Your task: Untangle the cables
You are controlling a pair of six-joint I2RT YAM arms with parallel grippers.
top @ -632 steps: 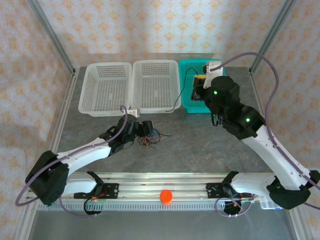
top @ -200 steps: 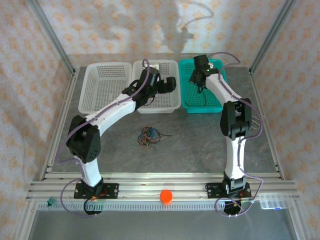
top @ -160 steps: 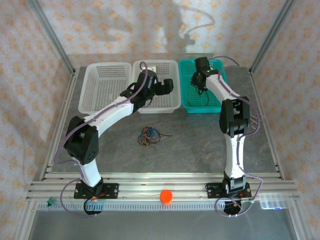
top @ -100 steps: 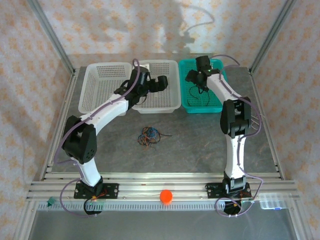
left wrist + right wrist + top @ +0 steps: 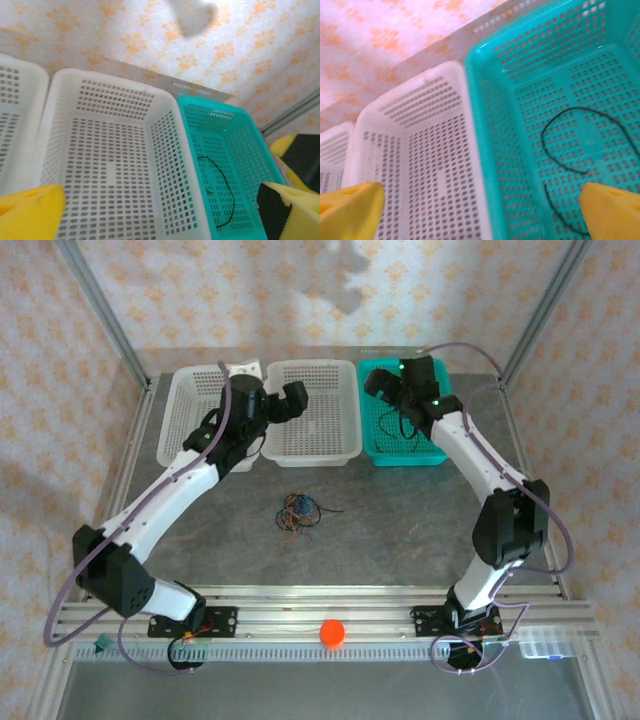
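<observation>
Left gripper (image 5: 293,398), right gripper (image 5: 378,386) poised over baskets (image 5: 310,455), jaws released, empty. One black cable (image 5: 543,136) lies in teal basket (image 5: 432,447); remaining cables (image 5: 298,511) knotted on counter (image 5: 400,525). Best next: pin them, draw single loose end slowly.

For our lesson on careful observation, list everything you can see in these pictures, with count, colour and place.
left white basket: one, white, far left of the table
middle white basket: one, white, touching the left one
teal basket: one, teal, right of the white pair
black cable: one, black, lying loose in the teal basket
cable tangle: one bundle, black, red and blue, on the table in front of the middle white basket
ball: one, orange, on the near rail
table: one, grey
left gripper: open, over the white baskets
right gripper: open, over the teal basket
</observation>
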